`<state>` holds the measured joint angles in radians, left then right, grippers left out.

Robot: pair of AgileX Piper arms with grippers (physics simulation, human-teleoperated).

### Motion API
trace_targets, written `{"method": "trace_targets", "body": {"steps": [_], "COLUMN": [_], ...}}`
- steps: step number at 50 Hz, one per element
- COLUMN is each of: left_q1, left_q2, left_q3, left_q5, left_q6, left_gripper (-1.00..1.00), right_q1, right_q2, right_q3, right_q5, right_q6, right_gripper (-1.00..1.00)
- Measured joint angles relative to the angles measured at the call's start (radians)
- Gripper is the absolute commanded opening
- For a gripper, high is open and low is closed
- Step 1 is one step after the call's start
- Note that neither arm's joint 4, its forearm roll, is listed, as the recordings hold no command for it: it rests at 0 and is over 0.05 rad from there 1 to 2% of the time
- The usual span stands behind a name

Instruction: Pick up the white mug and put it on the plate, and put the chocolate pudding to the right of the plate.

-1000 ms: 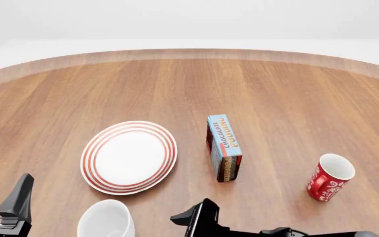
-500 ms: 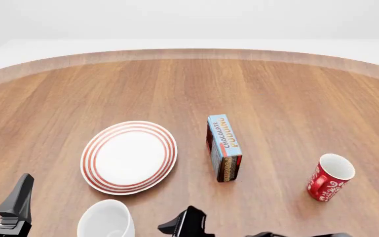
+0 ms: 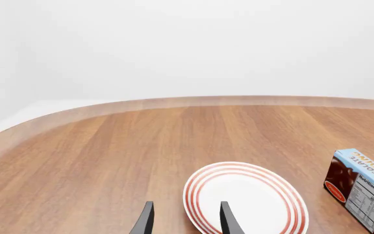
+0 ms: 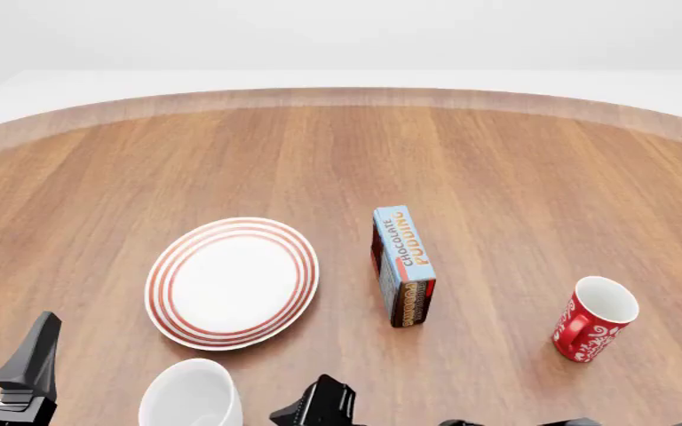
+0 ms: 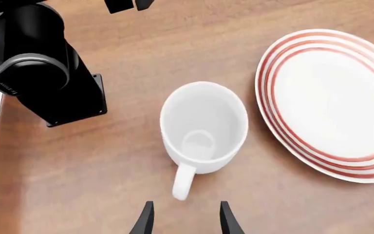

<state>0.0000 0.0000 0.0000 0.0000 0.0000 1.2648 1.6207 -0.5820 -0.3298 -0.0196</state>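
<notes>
Hanging over the white mug (image 5: 203, 127), the right gripper (image 5: 183, 219) has its fingers spread apart, the loop handle lying just ahead of the gap. The mug stands upright at the table's (image 4: 507, 169) near edge, just beside the plate (image 4: 232, 282) (nothing on it). The chocolate pudding (image 4: 403, 265) stands on edge right of the plate, apart from it. The left gripper (image 3: 183, 222) is parted too, holding nothing, near the plate's rim.

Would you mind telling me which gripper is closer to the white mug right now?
The right gripper is nearer: it hangs just over the white mug, fingers either side of the handle. The left gripper sits apart, off to the mug's left.
</notes>
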Motion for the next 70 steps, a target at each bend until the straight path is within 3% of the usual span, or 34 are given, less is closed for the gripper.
{"method": "trace_targets", "body": {"steps": [70], "left_q1": [0.0], "left_q2": [0.0], "left_q3": [0.0], "left_q5": [0.0], "left_q6": [0.0], "left_gripper": [1.0], "right_q1": [0.015], "right_q2": [0.158], "right_q3": [-0.083], "right_q5": [-0.044], "right_q6": [0.096], "right_gripper": [1.0]}}
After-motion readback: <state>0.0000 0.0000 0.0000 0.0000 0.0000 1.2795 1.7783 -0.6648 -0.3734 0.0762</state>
